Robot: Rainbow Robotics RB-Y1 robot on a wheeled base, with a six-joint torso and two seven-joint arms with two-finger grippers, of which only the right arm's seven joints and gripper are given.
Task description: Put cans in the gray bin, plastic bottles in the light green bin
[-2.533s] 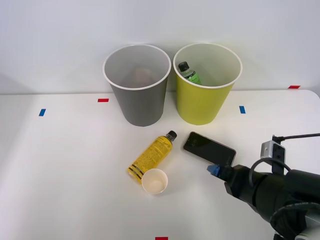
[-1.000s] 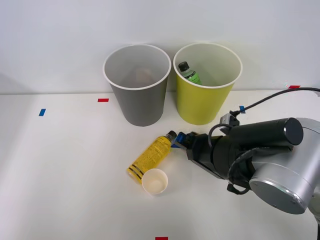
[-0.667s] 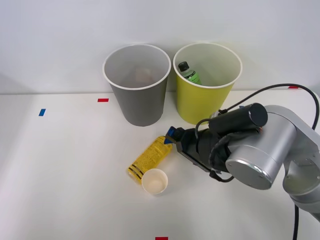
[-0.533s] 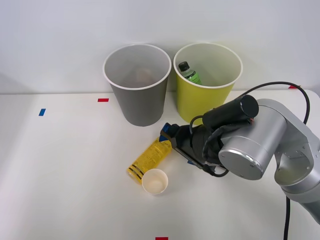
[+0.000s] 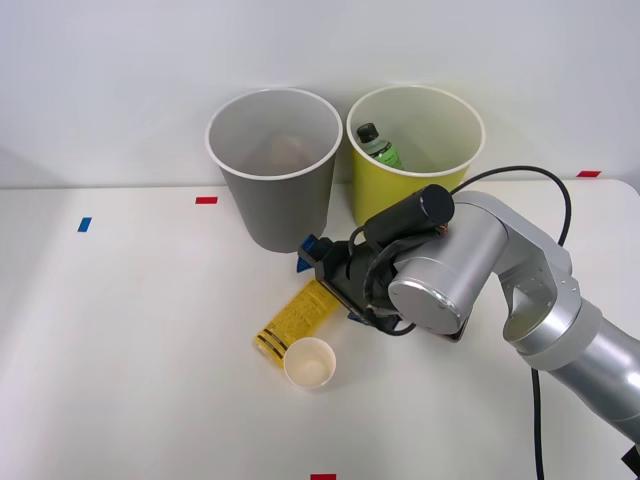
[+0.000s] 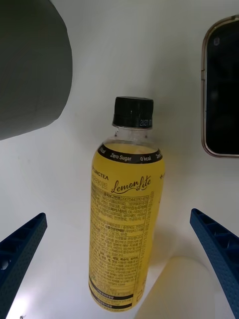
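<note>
White table (image 5: 120,330) bearing all items, with small red and blue tape marks near its edges; silver right arm (image 5: 470,270) reaching in from the right and across the middle of the table, its black wrist lowered over the yellow bottle; gray bin (image 5: 273,170), upright at the far centre, white rim, pale inside, contents too dim to tell; light green bin (image 5: 410,170), upright just right of the gray bin and close beside it, holding one clear bottle with green label (image 5: 377,146) that leans against the inner wall, black cap uppermost; right gripper (image 6: 119,259), blue ribbed fingers (image 6: 20,249) spread wide apart and grasping nothing, one on each side of the yellow bottle without touching it, one blue fingertip seen in the front view near the foot of the gray bin; yellow bottle (image 6: 125,214), lying flat on the table in front of the gray bin, black cap pointing far and right toward the bins, base pointing near and left, label reading "Lemon Lite"; dark phone (image 6: 223,89), flat on the table just right of the bottle's cap; cream paper cup (image 5: 309,362), upright, mouth open upward, just beside the bottle's base on the near side
</note>
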